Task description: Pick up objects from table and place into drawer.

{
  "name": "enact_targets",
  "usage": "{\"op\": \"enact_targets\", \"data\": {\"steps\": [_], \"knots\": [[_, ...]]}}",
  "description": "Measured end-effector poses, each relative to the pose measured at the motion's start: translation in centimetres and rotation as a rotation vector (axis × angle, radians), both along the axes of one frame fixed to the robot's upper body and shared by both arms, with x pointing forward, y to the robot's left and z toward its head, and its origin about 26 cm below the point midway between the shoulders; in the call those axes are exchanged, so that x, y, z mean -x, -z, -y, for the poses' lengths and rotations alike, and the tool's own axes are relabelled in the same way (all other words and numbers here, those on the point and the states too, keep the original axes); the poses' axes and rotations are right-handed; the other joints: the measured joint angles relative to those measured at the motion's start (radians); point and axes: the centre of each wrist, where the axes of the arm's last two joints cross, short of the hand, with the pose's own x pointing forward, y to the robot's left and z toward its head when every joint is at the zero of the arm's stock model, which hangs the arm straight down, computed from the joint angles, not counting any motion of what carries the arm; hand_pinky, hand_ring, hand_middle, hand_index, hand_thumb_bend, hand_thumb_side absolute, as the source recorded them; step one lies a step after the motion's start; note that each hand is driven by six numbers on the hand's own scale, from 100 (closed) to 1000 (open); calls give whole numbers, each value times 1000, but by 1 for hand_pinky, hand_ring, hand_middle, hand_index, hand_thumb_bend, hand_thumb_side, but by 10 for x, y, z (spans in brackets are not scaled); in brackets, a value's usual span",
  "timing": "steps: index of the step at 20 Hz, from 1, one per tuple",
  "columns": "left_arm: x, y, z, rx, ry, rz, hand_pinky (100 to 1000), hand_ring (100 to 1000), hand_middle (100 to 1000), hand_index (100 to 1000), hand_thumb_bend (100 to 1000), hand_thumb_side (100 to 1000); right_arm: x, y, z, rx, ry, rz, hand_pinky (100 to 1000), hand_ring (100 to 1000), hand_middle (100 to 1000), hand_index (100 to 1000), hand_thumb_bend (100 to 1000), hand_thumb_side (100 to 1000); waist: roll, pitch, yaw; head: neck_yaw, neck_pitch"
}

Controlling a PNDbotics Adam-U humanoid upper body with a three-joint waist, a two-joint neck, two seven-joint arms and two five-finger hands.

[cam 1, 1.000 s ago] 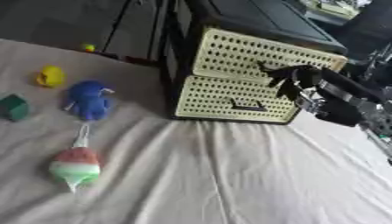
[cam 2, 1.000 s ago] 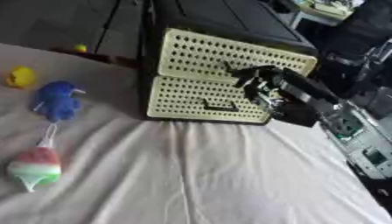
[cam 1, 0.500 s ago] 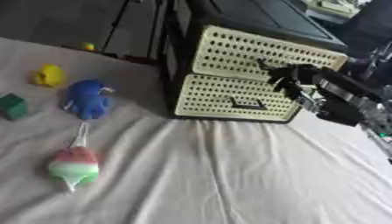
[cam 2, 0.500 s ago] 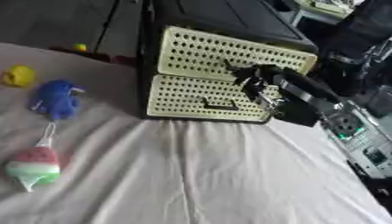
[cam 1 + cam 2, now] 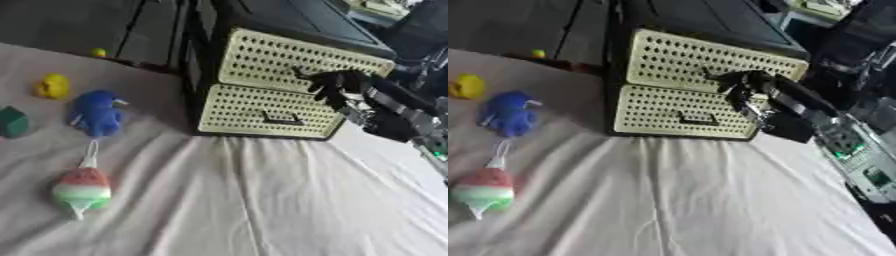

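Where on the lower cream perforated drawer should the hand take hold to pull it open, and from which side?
Take the small dark bar handle at the middle of the lower cream perforated drawer front. Come from the front, the cloth-covered table side, fingers hooked behind the bar: it stands out horizontally from the flat front, which probably offers no other grip.

1. You get soft, even light over the pale cloth on the tabletop (image 5: 262,200); no glare shows on it.
2. Your far background is dim, nearly black, above the drawer box (image 5: 280,95).
3. A faint shadow lies on the cloth to the left of the box, and the cloth's folds carry gentle shading.
4. Both views are soft throughout; the right hand (image 5: 741,85) and the box's holes look smeared.
5. The toys at the left show as colour blobs with fuzzy edges.
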Motion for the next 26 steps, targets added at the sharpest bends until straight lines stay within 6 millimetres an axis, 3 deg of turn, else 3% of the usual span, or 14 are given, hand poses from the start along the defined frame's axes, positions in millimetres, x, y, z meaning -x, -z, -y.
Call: {"op": "enact_targets", "data": {"steps": [5,12,15,17,20,23,26], "knots": [[0,0,-2,8,-10,-1,668,715,649,972,100,1000,16,22,-12,154,-57,-169,568,704,775,869,100,1000,6,-11,-23,2,1],[-1,3,-8,37,-44,-6,670,718,655,973,100,983,55,20,-46,205,-224,-181,595,706,772,890,100,1000,22,-76,-52,-1,17],[-1,5,-12,56,-65,-10,668,718,654,971,100,977,65,19,-50,86,-303,-99,586,667,723,866,100,1000,28,-107,-63,-1,34],[-1,7,-15,70,-78,-14,667,717,655,971,100,967,67,24,-48,-44,-357,-52,544,573,600,803,100,1000,34,-131,-69,4,47],[-1,8,-19,94,-100,-15,668,719,657,969,100,955,68,36,-41,-261,-410,-13,508,490,545,776,100,1000,48,-170,-79,26,75],[-1,9,-23,120,-118,-9,667,720,660,968,100,940,68,47,-36,-467,-472,37,456,440,516,753,100,1000,65,-209,-90,48,107],[-1,9,-27,155,-140,4,667,722,663,968,100,930,69,54,-31,-663,-563,110,427,446,529,747,100,1000,81,-241,-100,66,132]]}}
